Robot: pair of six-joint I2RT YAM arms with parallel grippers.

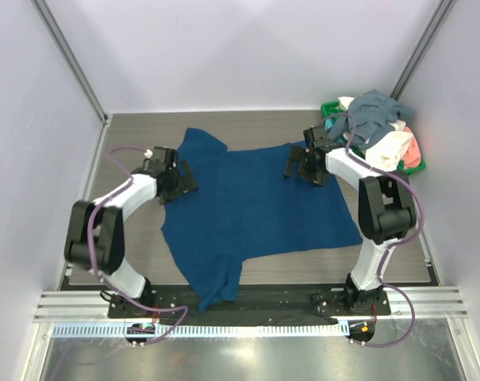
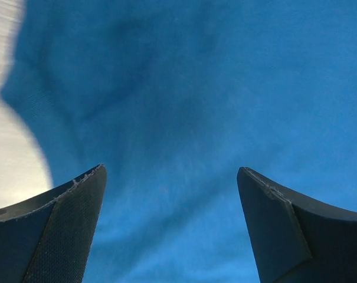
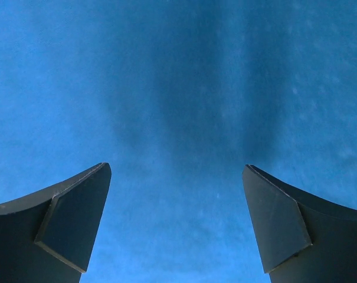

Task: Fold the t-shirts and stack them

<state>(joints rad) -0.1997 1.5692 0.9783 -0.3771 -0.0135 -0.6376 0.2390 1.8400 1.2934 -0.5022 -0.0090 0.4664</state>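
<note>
A dark blue t-shirt (image 1: 255, 202) lies spread flat across the middle of the table, one sleeve at the far left and one at the near edge. My left gripper (image 1: 182, 181) hovers over its left edge, open, with only blue cloth (image 2: 184, 118) below the spread fingers (image 2: 78, 224). At the shirt's far right corner my right gripper (image 1: 299, 165) is open too, and blue fabric (image 3: 178, 118) fills the view between its fingers (image 3: 78, 218). More t-shirts (image 1: 378, 131), grey-blue, white and salmon-pink, are heaped at the back right.
A green basket (image 1: 330, 109) at the back right corner holds the heap of shirts. Bare wooden table (image 1: 128, 151) shows to the left of the shirt and as a pale patch (image 2: 7, 165) in the left wrist view. White walls enclose the table.
</note>
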